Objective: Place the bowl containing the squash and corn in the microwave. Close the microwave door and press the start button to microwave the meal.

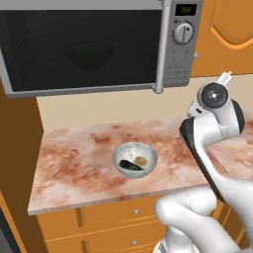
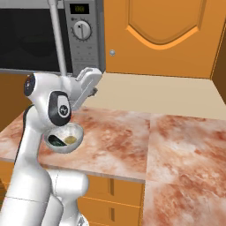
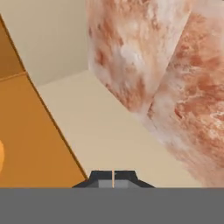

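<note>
Left base view: microwave (image 1: 99, 44) display (image 1: 187, 9) digits too blurred to read.

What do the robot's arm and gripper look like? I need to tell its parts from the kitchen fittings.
The arm is built of glossy white rounded segments with dark grey joint bands and a round dark cap with a small white mark at one joint. The gripper has two small dark, blocky finger tips. No loose cables are visible.
</note>
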Controlling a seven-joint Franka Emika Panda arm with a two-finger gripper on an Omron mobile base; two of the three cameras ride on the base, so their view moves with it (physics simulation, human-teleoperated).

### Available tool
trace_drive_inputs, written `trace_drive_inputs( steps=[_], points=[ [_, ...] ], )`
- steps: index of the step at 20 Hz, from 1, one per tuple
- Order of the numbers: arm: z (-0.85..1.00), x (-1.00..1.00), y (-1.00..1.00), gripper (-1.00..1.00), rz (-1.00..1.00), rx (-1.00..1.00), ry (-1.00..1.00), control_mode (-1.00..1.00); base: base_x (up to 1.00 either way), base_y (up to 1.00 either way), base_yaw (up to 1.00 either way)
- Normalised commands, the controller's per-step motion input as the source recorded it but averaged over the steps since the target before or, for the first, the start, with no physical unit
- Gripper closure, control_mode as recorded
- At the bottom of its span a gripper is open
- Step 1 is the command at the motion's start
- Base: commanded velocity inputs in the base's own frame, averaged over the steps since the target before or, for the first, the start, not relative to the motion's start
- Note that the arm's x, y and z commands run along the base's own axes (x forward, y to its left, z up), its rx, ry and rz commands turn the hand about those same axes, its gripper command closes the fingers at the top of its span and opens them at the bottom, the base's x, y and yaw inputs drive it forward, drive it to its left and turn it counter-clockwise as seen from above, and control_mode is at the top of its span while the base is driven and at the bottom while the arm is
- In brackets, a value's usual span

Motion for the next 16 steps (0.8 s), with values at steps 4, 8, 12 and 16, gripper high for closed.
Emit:
trace_drive_inputs(
  steps=[4,8,12,16],
  points=[
    [0.41,-0.36,0.0,1.0,0.14,0.67,-0.29,-1.0,0.0,0.0,0.0],
    [0.5,-0.47,0.0,1.0,0.02,0.73,-0.39,-1.0,0.0,0.0,0.0],
    [0.49,-0.49,0.0,1.0,0.0,0.74,-0.36,-1.0,0.0,0.0,0.0],
    [0.37,-0.4,0.0,1.0,-0.02,0.7,-0.25,-1.0,0.0,0.0,0.0]
  ],
)
